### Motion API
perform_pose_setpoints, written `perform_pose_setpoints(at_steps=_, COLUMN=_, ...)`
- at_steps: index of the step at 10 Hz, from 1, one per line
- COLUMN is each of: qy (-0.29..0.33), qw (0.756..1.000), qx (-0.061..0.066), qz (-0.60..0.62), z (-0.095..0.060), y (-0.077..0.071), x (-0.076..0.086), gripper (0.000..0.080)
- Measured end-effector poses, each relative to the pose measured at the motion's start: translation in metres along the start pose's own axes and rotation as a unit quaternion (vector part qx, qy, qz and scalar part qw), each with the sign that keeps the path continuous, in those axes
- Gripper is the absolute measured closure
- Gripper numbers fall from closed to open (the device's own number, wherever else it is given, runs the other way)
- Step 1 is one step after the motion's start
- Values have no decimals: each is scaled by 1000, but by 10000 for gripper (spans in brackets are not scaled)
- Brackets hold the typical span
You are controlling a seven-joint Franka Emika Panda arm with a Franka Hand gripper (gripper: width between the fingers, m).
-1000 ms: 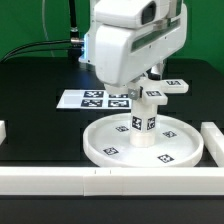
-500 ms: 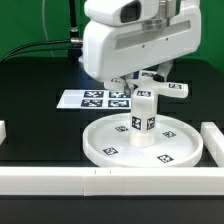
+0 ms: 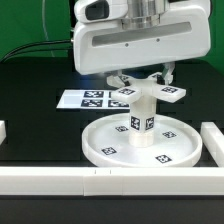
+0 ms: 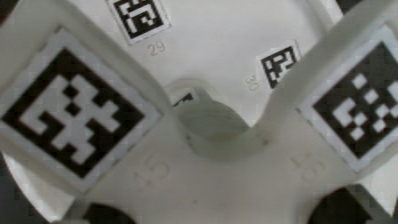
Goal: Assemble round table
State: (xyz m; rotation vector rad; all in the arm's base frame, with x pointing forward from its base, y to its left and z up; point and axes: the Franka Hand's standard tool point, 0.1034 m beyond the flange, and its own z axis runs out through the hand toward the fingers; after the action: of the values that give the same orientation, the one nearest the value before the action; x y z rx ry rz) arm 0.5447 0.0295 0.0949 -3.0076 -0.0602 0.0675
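The large round disc [image 3: 110,148] lies flat on the black table. The short cylindrical leg [image 3: 140,122] stands upright at its middle. The cross-shaped foot [image 3: 168,93] sits on the leg's top, its tagged arms spread sideways. My gripper [image 3: 143,84] comes down from above and is shut on the foot's hub. In the wrist view the foot [image 4: 214,125] fills the picture with two tagged arms, and the disc [image 4: 214,30] shows behind it. My gripper [image 4: 222,212] holds it, with its dark fingertips [image 4: 98,215] at the picture's edge.
The marker board [image 3: 85,98] lies behind the disc toward the exterior view's left. White border blocks run along the front [image 3: 60,180], at the right [image 3: 212,140] and at the left edge [image 3: 3,130]. Cables hang at the back left.
My hand has turned about its vertical axis and looms larger in the exterior view. The foot has turned with it on the leg's top. The disc and leg have stayed put.
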Motion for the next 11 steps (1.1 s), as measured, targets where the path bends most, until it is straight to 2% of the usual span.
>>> perform_pose_setpoints(at_steps=4, qy=2, qw=993, qx=1, qz=120, z=0, y=-1, x=1, gripper=351)
perform_pose_setpoints(at_steps=5, qy=5, qw=984, qx=7, qz=180, z=0, y=-1, x=1, gripper=351)
perform_pose_setpoints(at_steps=7, qy=17, qw=956, qx=17, qz=291, z=0, y=-3, x=3, gripper=351)
perform_pose_setpoints(at_steps=9, qy=42, qw=909, qx=38, qz=414, z=0, y=-6, x=8, gripper=351)
perform_pose_setpoints(at_steps=11, qy=44, qw=888, qx=40, qz=456, z=0, y=-8, x=10, gripper=351)
